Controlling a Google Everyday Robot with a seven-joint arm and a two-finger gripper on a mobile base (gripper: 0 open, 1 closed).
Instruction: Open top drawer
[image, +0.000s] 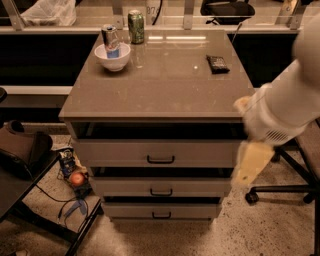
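The top drawer (125, 151) is the widest of three grey-taupe drawers in a cabinet under a glossy top (165, 85). Its front is pushed in, with a dark gap above it. Its small dark wire handle (160, 160) sits at centre. Two narrower drawers (120, 187) (125, 210) with like handles lie below. My white arm (287, 107) reaches in from the right. My gripper (248, 167), pale yellow and blurred, hangs at the cabinet's right front corner, level with the top drawer's front. It is well to the right of the handle and holds nothing that I can see.
On the cabinet top stand a white bowl (113, 56) holding a can, a green can (135, 26) and a small dark object (218, 63). An office chair base (280, 189) is at the right. A dark chair (22, 150), cables and a red round thing (77, 178) lie at the left.
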